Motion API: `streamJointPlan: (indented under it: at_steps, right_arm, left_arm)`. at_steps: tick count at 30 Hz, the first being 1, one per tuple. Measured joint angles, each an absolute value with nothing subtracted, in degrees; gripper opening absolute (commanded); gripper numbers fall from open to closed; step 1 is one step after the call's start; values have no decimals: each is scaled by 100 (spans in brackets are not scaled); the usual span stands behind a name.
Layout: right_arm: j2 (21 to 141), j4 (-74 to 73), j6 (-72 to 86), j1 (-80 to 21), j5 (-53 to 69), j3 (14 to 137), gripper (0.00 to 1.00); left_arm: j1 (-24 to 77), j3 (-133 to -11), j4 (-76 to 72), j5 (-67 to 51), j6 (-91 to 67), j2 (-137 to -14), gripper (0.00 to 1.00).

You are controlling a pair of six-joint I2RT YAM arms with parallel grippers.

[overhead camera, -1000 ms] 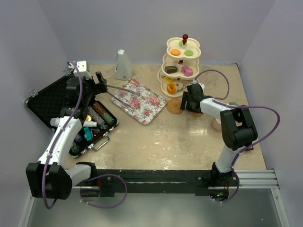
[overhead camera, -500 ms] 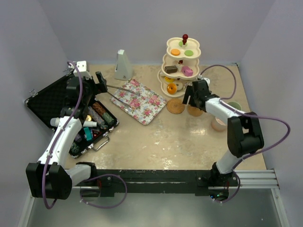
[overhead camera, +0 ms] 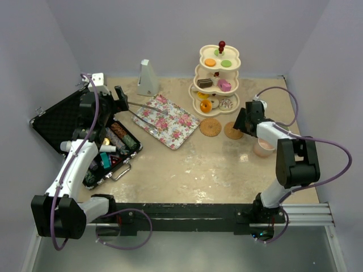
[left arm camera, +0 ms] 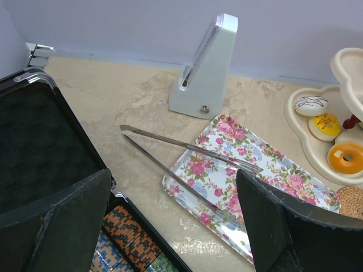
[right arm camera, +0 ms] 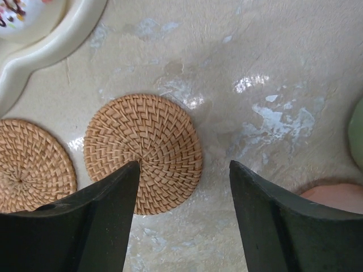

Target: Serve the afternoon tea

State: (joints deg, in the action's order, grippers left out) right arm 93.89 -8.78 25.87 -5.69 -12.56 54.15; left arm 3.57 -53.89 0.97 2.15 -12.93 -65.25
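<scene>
The cream three-tier stand (left arm camera: 291, 117) stood at the upper centre of the overhead view, its red knob (overhead camera: 222, 43) on top. It was loaded with orange and green pieces on the top tier, a dark brown cake (overhead camera: 205, 83) and a pink cake (overhead camera: 224, 85) on the middle one, and an orange donut (overhead camera: 206, 105) with iced donuts on the bottom. Just below it two woven coasters (overhead camera: 210, 127) lay side by side on the table. The right gripper (right arm camera: 181, 218) hovered over the right-hand one, its jaws parted and nothing between them. The pink mug (overhead camera: 264, 148) sat empty just to the lower right of that coaster, and only a sliver of the green mug (right arm camera: 358, 133) showed at the right edge of the wrist view. At left, the left gripper (left arm camera: 176, 226) hung wide open and empty over the rim of an open black case (overhead camera: 51, 122) filled with colourful packs and containers. Beside it, metal tongs (left arm camera: 187, 164) lay partly on a floral tray (overhead camera: 176, 126), below a grey pyramid-shaped object (overhead camera: 148, 78).
</scene>
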Motion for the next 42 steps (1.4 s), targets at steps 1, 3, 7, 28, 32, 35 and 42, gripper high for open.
streamJointPlan:
  at_steps: [1, 3, 7, 28, 32, 35, 42]
  right_arm:
    - [9404, -871, 2591, -558, -1212, 5380, 64]
    - [9428, -819, 2604, -541, -1103, 5341, 61]
    - [9491, -681, 2652, -519, -937, 5308, 59]
    - [9747, -239, 2849, -519, -757, 5170, 58]
    - [9813, -47, 2936, -517, -727, 5172, 57]
    - [9861, 97, 3020, -517, -646, 5172, 57]
    - [9990, 456, 3205, -517, -552, 5186, 55]
  left_arm:
    - [357, -5389, 97, 215, -1293, -6525, 96]
    - [357, -5389, 97, 215, -1293, -6525, 96]
    - [357, -5389, 97, 215, -1293, -6525, 96]
    - [357, -5389, 97, 211, -1293, -6530, 96]
    - [357, -5389, 97, 209, -1293, -6543, 96]
    - [357, -5389, 97, 209, -1293, -6547, 96]
    - [357, -5389, 97, 209, -1293, -6554, 96]
